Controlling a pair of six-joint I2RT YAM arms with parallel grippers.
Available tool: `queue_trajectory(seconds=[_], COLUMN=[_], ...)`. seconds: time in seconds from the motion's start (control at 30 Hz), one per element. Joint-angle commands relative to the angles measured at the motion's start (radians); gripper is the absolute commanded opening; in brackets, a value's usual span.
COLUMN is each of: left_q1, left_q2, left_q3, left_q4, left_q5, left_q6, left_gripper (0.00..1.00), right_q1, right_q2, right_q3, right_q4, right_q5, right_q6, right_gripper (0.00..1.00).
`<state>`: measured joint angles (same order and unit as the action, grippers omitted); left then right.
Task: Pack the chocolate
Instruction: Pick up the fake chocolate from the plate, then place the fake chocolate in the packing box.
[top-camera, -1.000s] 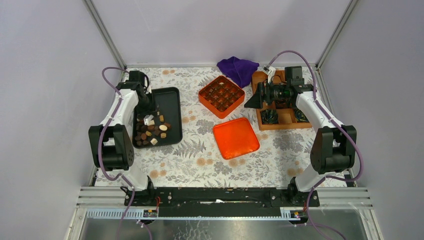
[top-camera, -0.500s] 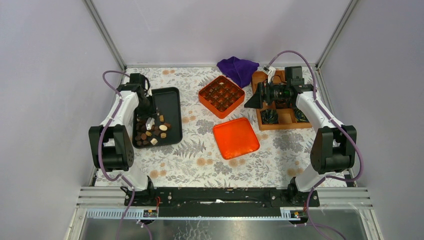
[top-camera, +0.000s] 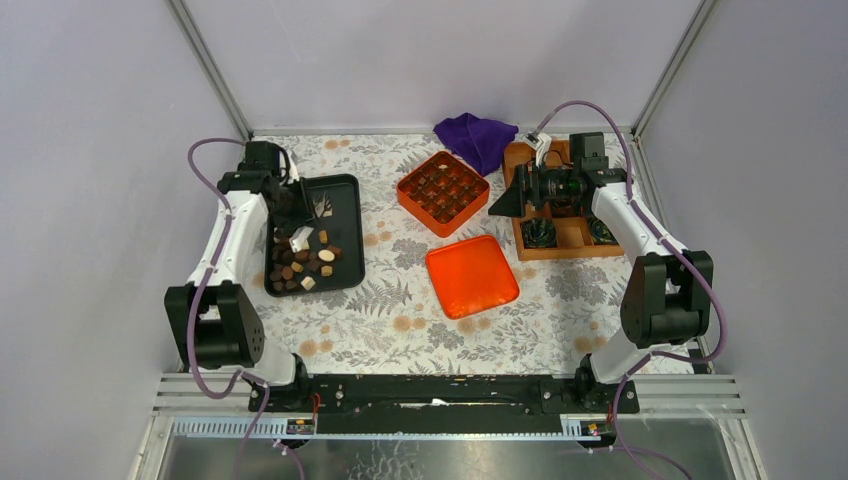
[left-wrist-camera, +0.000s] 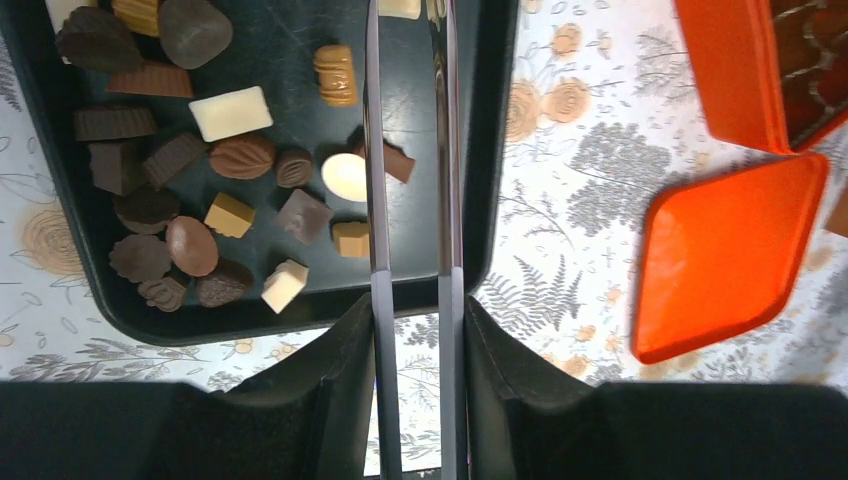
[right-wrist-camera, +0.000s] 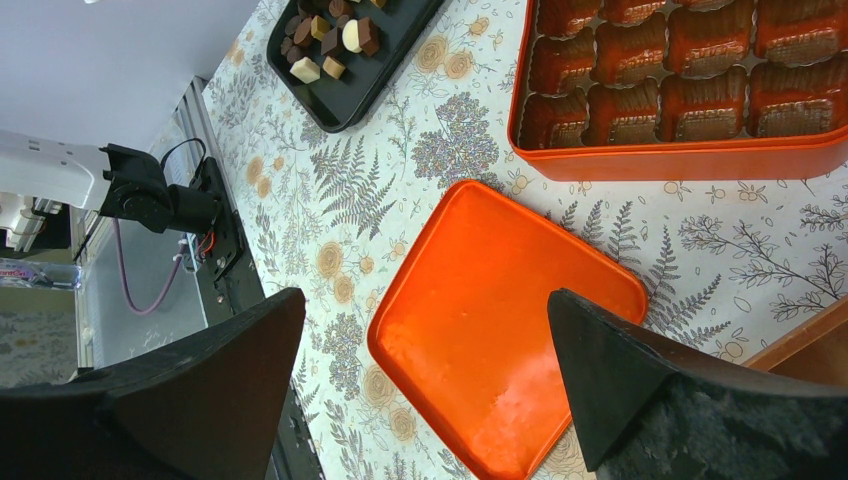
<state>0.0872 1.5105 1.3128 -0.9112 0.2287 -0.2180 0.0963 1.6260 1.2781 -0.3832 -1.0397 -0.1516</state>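
Observation:
The chocolate (top-camera: 303, 262) is a heap of dark, light brown and cream pieces in the near half of a black tray (top-camera: 346, 196); the left wrist view also shows the chocolate (left-wrist-camera: 232, 112). My left gripper (top-camera: 300, 205) hangs over the tray, its black fingers (left-wrist-camera: 335, 385) shut on long metal tweezers (left-wrist-camera: 410, 200). A cream piece (left-wrist-camera: 400, 7) shows between the blades at the top edge; their tips are cut off. My right gripper (top-camera: 497, 205) stands open and empty, pointing toward the middle of the table. In its own view the right gripper (right-wrist-camera: 425, 300) is above the orange lid (right-wrist-camera: 500, 340).
The orange lid (top-camera: 471, 275) lies flat in the middle of the floral table. A purple cloth (top-camera: 478, 138) lies at the back. A wooden tray (top-camera: 572, 238) with dark crinkled cups sits under the right arm. Metal frame posts and walls enclose the table.
The left arm's elbow has swung out to the left, and its tweezers have moved toward the far part of the black tray. The right arm has not moved.

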Motion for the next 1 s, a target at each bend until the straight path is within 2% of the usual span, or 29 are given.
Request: queue_trajectory(seconds=[0.0, 0.2, 0.37, 0.5, 0.67, 0.97], left_q1=[0.007, -0.016, -0.125, -0.262, -0.401, -0.468], left_q2=[-0.060, -0.116, -0.149, -0.128, -0.057, 0.075], left_q3=[0.013, -0.039, -0.098, -0.126, -0.079, 0.004], left_q4=[0.060, 0.214, 0.408, 0.557, 0.578, 0.533], left_q5=[0.090, 0.257, 0.272, 0.198, -0.001, -0.129], left_q6=[-0.039, -0.131, -0.266, -0.337, -0.321, -0.253], left_gripper=[0.00, 0.00, 0.00, 0.00, 0.00, 0.00], right_q1=[0.003, 0.003, 0.003, 0.003, 0.003, 0.003], right_q2=[0.001, 0.002, -0.003, -0.006, -0.016, -0.020], right_q3=[0.008, 0.007, 0.006, 0.004, -0.002, -0.002], right_q4=[0.023, 0.024, 0.026, 0.027, 0.029, 0.028], right_q5=[-0.026, -0.026, -0.024, -0.023, -0.023, -0.022], right_q6=[-0.002, 0.000, -0.001, -0.001, -0.002, -0.004], right_gripper=[1.00, 1.00, 1.00, 1.00, 1.00, 1.00])
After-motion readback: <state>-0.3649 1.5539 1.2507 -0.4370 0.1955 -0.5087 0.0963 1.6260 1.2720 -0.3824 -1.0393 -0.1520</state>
